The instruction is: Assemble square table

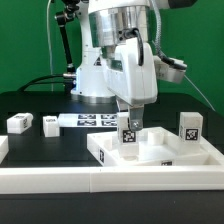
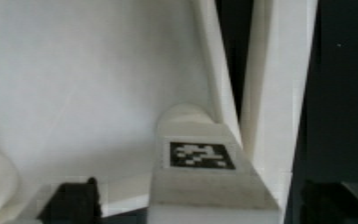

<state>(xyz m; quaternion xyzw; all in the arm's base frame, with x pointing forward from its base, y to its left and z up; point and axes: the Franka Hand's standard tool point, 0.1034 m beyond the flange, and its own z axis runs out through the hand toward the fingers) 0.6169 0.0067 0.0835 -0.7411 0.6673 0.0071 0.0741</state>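
Observation:
The square table top (image 1: 165,152), white with a raised rim, lies at the exterior view's right. A white leg (image 1: 128,137) with a tag stands upright inside it near its front left corner. My gripper (image 1: 128,124) hangs straight over this leg with its fingers down either side. In the wrist view the leg (image 2: 202,160) sits between the two dark fingertips (image 2: 73,203), with a gap showing on each side, so the jaws stand open around it. A second leg (image 1: 190,127) stands upright at the top's far right corner. The top's floor (image 2: 87,90) fills much of the wrist view.
Two loose white legs (image 1: 18,122) (image 1: 50,124) lie on the black table at the exterior view's left. The marker board (image 1: 95,120) lies to the right of them by the robot's base. A long white rail (image 1: 90,182) runs along the front edge.

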